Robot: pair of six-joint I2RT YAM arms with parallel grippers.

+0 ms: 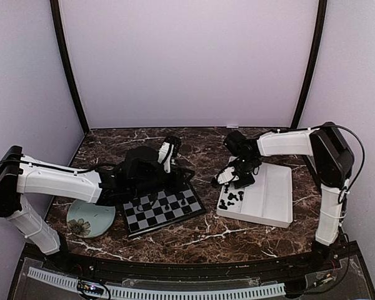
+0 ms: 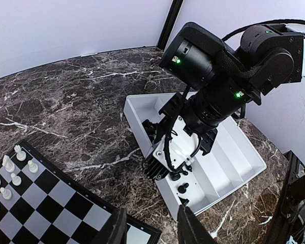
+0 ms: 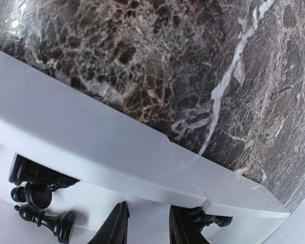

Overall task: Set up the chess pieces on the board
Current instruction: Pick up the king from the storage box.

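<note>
The board (image 1: 157, 215) lies at centre-left with a few black chess pieces (image 1: 185, 202) on it. In the left wrist view, several white pieces (image 2: 10, 178) stand on its corner squares (image 2: 46, 203). More black pieces (image 1: 231, 199) lie loose in the near-left compartment of a white tray (image 1: 272, 187). My right gripper (image 3: 148, 229) is down in that compartment (image 3: 91, 137), open, with only bare tray floor between its fingers. One black piece (image 3: 211, 220) lies just outside its right finger, and others (image 3: 40, 195) lie to the left. My left gripper (image 2: 152, 229) hovers open and empty above the board's far edge.
A round pale-green plate (image 1: 87, 219) sits left of the board under the left arm. The right arm's wrist (image 2: 213, 96) leans over the tray (image 2: 234, 162). The dark marble table (image 1: 194, 234) ends at purple walls at the back and on both sides.
</note>
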